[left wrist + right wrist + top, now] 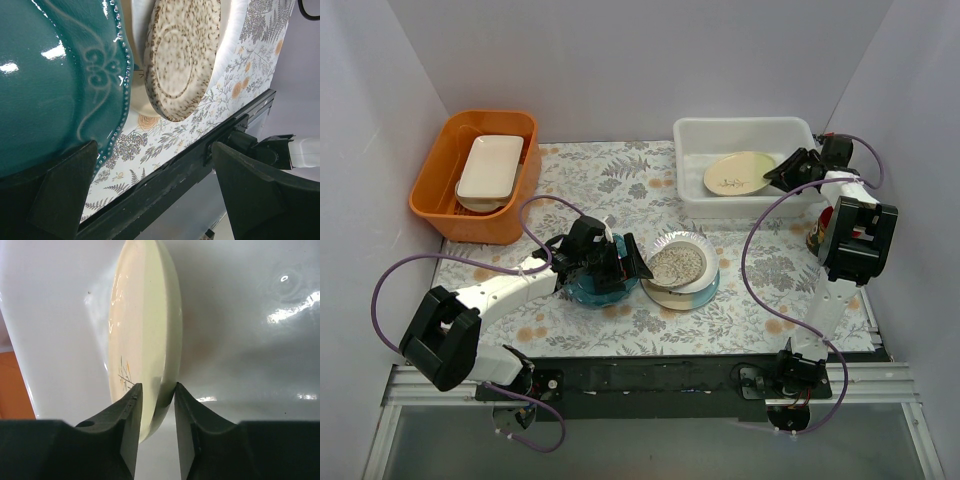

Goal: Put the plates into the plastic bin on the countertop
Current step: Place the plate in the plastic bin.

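Right pincer (157,390) straddles rim of cream floral plate (145,330); clamped or slack, cannot tell. Plate inside plastic bin (740,122), upper right of overhead view. Left pincer (152,150) spread wide over teal scalloped plate (45,75), left of centre on surface (620,170), speckled plate (182,50) beside.

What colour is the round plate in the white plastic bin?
The round plate is cream with a sprig; right wrist view.

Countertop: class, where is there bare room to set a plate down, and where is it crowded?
Bare: the back strip between orange tub and bin; the front right patch between plate stack and right arm. Crowded: the centre, around left hand, teal plate and stack.
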